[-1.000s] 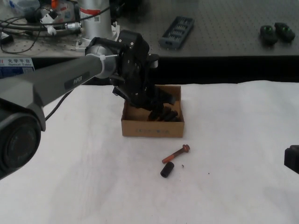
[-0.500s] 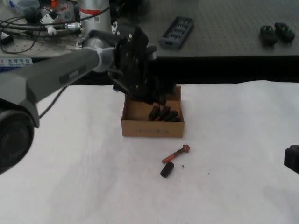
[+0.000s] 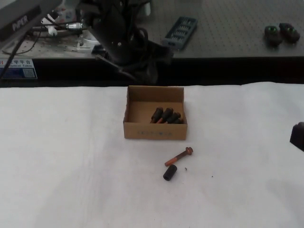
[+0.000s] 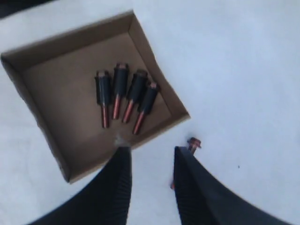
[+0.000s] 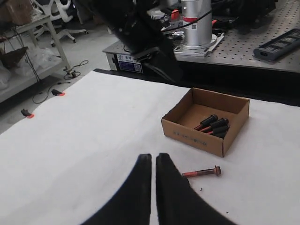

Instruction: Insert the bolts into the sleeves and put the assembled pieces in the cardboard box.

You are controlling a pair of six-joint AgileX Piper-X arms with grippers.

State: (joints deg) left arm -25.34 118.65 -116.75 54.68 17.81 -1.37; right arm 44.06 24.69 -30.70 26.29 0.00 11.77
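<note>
The cardboard box (image 3: 155, 131) stands mid-cloth and holds several assembled pieces (image 3: 166, 115), black sleeves on copper bolts lying side by side (image 4: 124, 96). In front of it lie a loose copper bolt (image 3: 179, 156) and a loose black sleeve (image 3: 170, 172). My left gripper (image 4: 151, 152) hangs open and empty above the box's (image 4: 61, 93) near corner; the bolt's head (image 4: 193, 142) peeks out beside one finger. The left arm (image 3: 121, 40) is raised behind the box. My right gripper (image 5: 153, 157) is shut, empty, high over the cloth, short of the bolt (image 5: 202, 172) and box (image 5: 192, 136).
White cloth (image 3: 71, 166) covers the bench. Behind it a dark perforated table carries a blue-grey tray (image 3: 180, 31), two dark round objects (image 3: 282, 32), cables and a metal cylinder (image 5: 197, 28). A black part of an arm (image 3: 298, 135) sits at the right edge.
The left arm has lifted out of the box and drawn up and back. The assembled pieces it covered now lie in plain sight in the box. Loose bolt and sleeve have not moved.
</note>
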